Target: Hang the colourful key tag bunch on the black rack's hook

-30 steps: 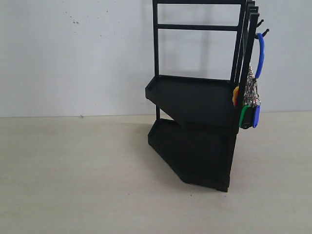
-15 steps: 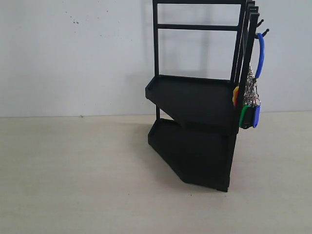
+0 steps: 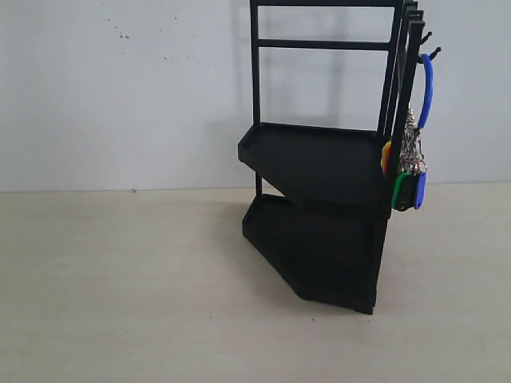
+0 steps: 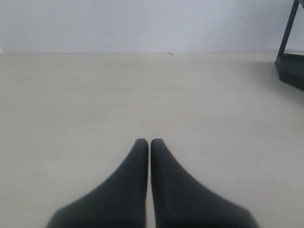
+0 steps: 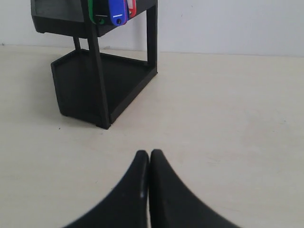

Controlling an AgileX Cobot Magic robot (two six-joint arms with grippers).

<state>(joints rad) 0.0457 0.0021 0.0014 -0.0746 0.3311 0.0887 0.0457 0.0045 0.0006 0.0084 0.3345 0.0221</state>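
The black rack stands on the table at centre right, with two angular tray shelves. The colourful key tag bunch hangs from a hook on the rack's right side rail by its blue loop, tags dangling beside the upper shelf. In the right wrist view the tags show at the rack's upper shelf. My left gripper is shut and empty over bare table. My right gripper is shut and empty, well short of the rack. Neither gripper shows in the exterior view.
A pale wooden table runs to a white wall behind. A corner of the rack shows at the edge of the left wrist view.
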